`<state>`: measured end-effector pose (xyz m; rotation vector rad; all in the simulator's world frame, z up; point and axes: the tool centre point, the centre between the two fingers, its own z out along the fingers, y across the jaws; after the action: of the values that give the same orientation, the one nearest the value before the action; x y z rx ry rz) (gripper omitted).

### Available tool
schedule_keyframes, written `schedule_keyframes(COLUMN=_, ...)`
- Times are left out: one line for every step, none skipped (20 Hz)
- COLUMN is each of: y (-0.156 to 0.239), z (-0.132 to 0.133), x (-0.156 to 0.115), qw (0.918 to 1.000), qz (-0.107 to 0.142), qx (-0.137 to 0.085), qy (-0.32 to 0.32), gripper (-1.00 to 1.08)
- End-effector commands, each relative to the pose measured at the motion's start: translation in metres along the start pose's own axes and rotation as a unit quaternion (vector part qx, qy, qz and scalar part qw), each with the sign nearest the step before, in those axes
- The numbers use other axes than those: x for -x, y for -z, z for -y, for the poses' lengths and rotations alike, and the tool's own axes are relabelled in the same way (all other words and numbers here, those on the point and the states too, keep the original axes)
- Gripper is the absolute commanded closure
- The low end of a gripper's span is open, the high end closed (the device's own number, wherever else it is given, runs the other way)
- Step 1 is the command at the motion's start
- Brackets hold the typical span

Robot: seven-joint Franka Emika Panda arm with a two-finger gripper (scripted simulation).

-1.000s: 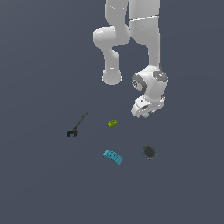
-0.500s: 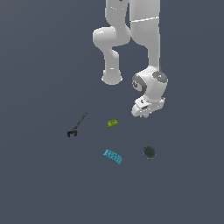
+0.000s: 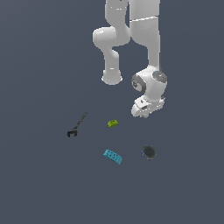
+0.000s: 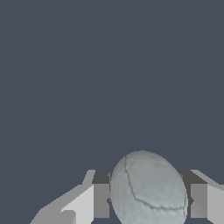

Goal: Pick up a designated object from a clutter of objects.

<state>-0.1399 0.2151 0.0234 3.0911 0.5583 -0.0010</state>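
Note:
The pale grey-white ball (image 4: 148,192) sits between my two fingers (image 4: 101,200) in the wrist view, and its sides meet both pads. My gripper (image 4: 149,201) is shut on it. In the exterior view the gripper (image 3: 142,113) is low over the floor and hides the ball. The rest of the clutter lies apart from it. The yellow-green block (image 3: 113,123) is near the exterior view's middle. The dark round disc (image 3: 149,152) and the cyan studded brick (image 3: 113,156) lie below it in that view. The thin black wrench-like tool (image 3: 77,125) is farthest left.
The arm's white base and links (image 3: 131,43) stand behind the gripper in the exterior view. The floor (image 3: 43,183) is plain dark grey.

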Motion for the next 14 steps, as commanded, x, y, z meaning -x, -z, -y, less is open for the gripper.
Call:
schedule_keyframes(y=0.004, z=-0.004, x=-0.001, qw=1.0000, qz=0.000, qx=0.000, qy=0.000, gripper=1.08)
schedule_keyframes(y=0.006, z=-0.007, x=-0.002, qw=1.0000, qz=0.000, qx=0.000, qy=0.000, gripper=1.08)
schedule_keyframes(y=0.009, z=-0.010, x=-0.003, qw=1.0000, qz=0.000, qx=0.000, qy=0.000, gripper=1.08)
schedule_keyframes(y=0.012, z=-0.013, x=-0.003, qw=1.0000, qz=0.000, qx=0.000, qy=0.000, gripper=1.08)
schedule_keyframes(y=0.015, z=-0.017, x=-0.004, qw=1.0000, qz=0.000, qx=0.000, qy=0.000, gripper=1.08)
schedule_keyframes(y=0.018, z=-0.021, x=-0.005, qw=1.0000, qz=0.000, qx=0.000, qy=0.000, gripper=1.08)
schedule_keyframes(y=0.022, z=-0.025, x=-0.006, qw=1.0000, qz=0.000, qx=0.000, qy=0.000, gripper=1.08)
schedule_keyframes(y=0.026, z=-0.030, x=-0.007, qw=1.0000, qz=0.000, qx=0.000, qy=0.000, gripper=1.08)
schedule_keyframes(y=0.031, z=-0.035, x=-0.008, qw=1.0000, qz=0.000, qx=0.000, qy=0.000, gripper=1.08)
schedule_keyframes(y=0.036, z=-0.040, x=-0.010, qw=1.0000, qz=0.000, qx=0.000, qy=0.000, gripper=1.08)
schedule_keyframes(y=0.041, z=-0.046, x=-0.011, qw=1.0000, qz=0.000, qx=0.000, qy=0.000, gripper=1.08)
schedule_keyframes(y=0.046, z=-0.052, x=-0.012, qw=1.0000, qz=0.000, qx=0.000, qy=0.000, gripper=1.08)
schedule_keyframes(y=0.052, z=-0.058, x=-0.014, qw=1.0000, qz=0.000, qx=0.000, qy=0.000, gripper=1.08)
schedule_keyframes(y=0.058, z=-0.065, x=-0.016, qw=1.0000, qz=0.000, qx=0.000, qy=0.000, gripper=1.08)
